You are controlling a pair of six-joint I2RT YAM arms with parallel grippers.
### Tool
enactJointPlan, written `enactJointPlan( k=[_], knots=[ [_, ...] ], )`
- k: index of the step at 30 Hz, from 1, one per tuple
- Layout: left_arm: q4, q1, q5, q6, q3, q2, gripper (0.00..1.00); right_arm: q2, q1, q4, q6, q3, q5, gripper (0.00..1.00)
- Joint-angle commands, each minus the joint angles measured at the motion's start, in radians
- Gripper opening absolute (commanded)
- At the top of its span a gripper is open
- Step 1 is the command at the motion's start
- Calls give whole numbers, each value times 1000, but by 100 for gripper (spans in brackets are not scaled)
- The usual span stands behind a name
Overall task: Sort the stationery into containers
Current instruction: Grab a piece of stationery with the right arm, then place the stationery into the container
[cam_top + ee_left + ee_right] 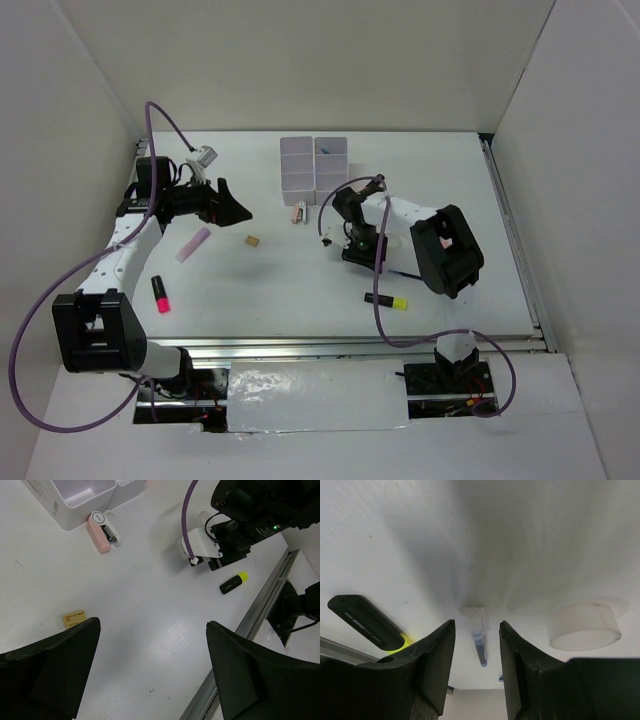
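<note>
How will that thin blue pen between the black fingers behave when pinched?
The thin blue pen looks rigid and light, so probably easy to lift. Its narrow round barrel may roll or slip as the right gripper closes.

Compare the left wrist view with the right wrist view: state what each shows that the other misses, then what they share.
Only the left wrist view: the white plastic bins, a small pink-and-white stapler-like item next to them, and the tan eraser cube. Only the right wrist view: the thin blue pen and the clear tape ring. Both: the yellow-and-black highlighter on the white table.
</note>
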Motion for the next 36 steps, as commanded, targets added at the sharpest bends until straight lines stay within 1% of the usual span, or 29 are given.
enactJointPlan(
  k=[1,11,13,14,15,17,19,21,22,23,25,26,27,28,29,30,31,32,34,35,36],
  knots=[
    [17,3,27,33,-4,0,99,22,11,-7,6,-13,14,48],
    [26,3,21,30,-4,-3,99,17,8,53,7,-64,17,44],
    [29,3,17,27,-4,-3,99,14,5,60,4,-73,11,38],
    [31,3,16,25,-6,-5,99,11,5,59,4,-74,10,33],
    [37,3,13,24,-7,-8,99,8,5,59,3,-71,4,23],
    [41,3,10,21,-9,-9,99,-4,13,45,4,-51,-10,10],
    [44,3,10,10,-7,-11,99,-27,21,10,6,-21,-36,6],
    [47,4,15,2,-1,-9,99,-61,33,-32,14,62,-70,2],
    [46,3,15,-2,3,-12,99,-68,38,-77,21,102,-126,2],
    [44,3,15,-4,14,-14,99,-79,39,-101,30,193,-153,0],
    [50,3,13,-8,19,-23,99,-101,42,-156,56,303,-227,0],
    [57,3,10,-12,22,-28,99,-113,41,-164,69,409,-255,0],
    [63,3,9,-15,22,-35,99,-122,25,-168,93,461,-286,0],
    [81,3,9,-25,20,-37,99,-130,18,-147,107,542,-344,0],
    [90,3,10,-31,19,-41,99,-148,5,-126,154,567,-366,0],
    [106,3,12,-45,20,-45,99,-159,-24,-54,181,602,-387,0],
    [115,3,12,-51,16,-46,99,-171,-34,-5,210,604,-421,0],
    [124,1,12,-64,16,-45,99,-206,-53,128,280,596,-436,0],
    [155,3,10,-74,8,-46,99,-274,-102,300,361,515,-455,0],
    [165,3,7,-87,5,-43,99,-297,-119,388,441,480,-453,0],
    [179,4,4,-96,2,-45,99,-314,-142,578,476,401,-449,0]
  ],
)
